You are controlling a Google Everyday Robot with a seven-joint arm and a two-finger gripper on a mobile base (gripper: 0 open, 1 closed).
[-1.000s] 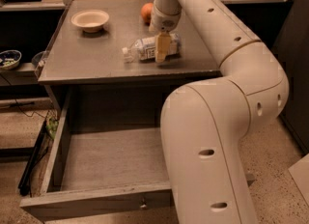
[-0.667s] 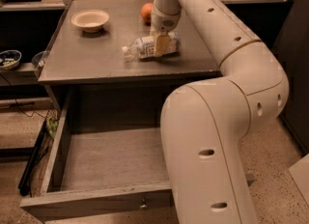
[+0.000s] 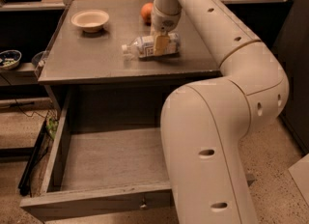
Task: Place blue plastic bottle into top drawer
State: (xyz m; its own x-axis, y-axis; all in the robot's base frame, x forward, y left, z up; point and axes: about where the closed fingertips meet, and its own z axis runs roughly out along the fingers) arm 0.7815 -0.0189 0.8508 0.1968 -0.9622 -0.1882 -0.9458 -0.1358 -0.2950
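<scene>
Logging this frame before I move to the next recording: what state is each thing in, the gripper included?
bottle: capped, lying on its side on the table.
gripper: down at the bottle's middle, above the table.
drawer: pulled open; the floor that shows is bare.
bowl: upright on the table, looks empty.
orange: whole, on the table behind the gripper.
</scene>
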